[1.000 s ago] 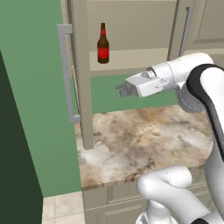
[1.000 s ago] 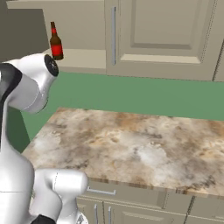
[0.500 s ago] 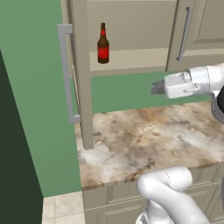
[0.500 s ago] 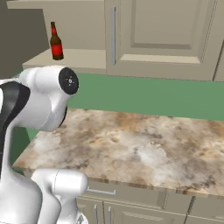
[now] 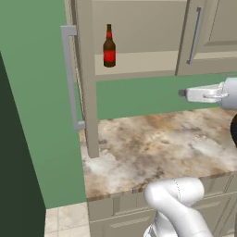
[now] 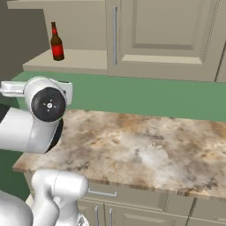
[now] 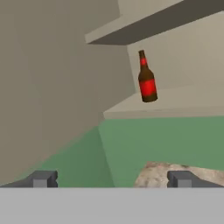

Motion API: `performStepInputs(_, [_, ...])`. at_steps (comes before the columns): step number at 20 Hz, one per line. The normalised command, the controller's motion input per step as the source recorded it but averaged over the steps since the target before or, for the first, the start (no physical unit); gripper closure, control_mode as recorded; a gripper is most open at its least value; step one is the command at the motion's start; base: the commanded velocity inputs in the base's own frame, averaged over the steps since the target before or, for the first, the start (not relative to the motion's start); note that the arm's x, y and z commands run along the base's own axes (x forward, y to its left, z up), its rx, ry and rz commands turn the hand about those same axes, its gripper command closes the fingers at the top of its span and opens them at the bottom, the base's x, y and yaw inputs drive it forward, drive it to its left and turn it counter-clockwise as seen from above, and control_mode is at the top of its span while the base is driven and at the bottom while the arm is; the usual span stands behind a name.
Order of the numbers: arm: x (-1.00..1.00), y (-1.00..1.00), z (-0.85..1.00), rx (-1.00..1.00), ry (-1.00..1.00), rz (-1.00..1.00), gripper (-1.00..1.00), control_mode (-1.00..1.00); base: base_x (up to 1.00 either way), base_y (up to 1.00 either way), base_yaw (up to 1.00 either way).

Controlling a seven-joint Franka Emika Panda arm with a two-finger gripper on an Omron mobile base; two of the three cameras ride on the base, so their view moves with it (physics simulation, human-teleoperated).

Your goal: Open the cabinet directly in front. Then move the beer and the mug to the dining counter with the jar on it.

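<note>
A: Where's the slim dark brown glass beer bottle w/ red label [image 5: 109,47]?

B: Upright on the beige shelf [image 6: 79,60] of the beige raised-panel wall cabinet [image 5: 139,28], near the shelf's left end & front edge; left door [image 5: 85,78] is swung open, seen edge-on, w/ its long grey bar handle [image 5: 69,78] sticking out; prob. that's why the bottle is exposed; the right door [image 6: 167,37] looks shut; can't make out a mug on the part of the shelf that's visible.

A: Claw?

B: Claw [image 7: 111,179] spread wide, nothing between the dark tips; it sits over the mottled brown-beige marble desk [image 5: 152,148], below shelf level & well apart from the bottle; hand view has the bottle up & right of centre, so it looks aimed roughly that way, not lined up yet.

A: Handling?

B: Glass, smooth, tall & narrow w/ a thin neck; I'd judge it tippy; grip the wider labelled body, not the neck; shelf above it leaves little room to lift, so prob. pull it out forward; desk top is flat, glossy stone; green wall [image 6: 154,97] behind.
</note>
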Motion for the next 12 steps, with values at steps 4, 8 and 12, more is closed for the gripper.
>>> performStepInputs(4, [0.00, -0.35, 0.00, -0.14, 0.00, -0.37, -1.00, -1.00, 0.00, 0.00, 0.00])
performStepInputs(8, [0.00, -0.22, 0.00, -0.18, 0.00, -0.28, -1.00, -1.00, 0.00, 0.00, 0.00])
performStepInputs(12, [0.00, -0.19, 0.02, -0.17, 0.01, -0.19, -1.00, -1.00, 0.00, 0.00, 0.00])
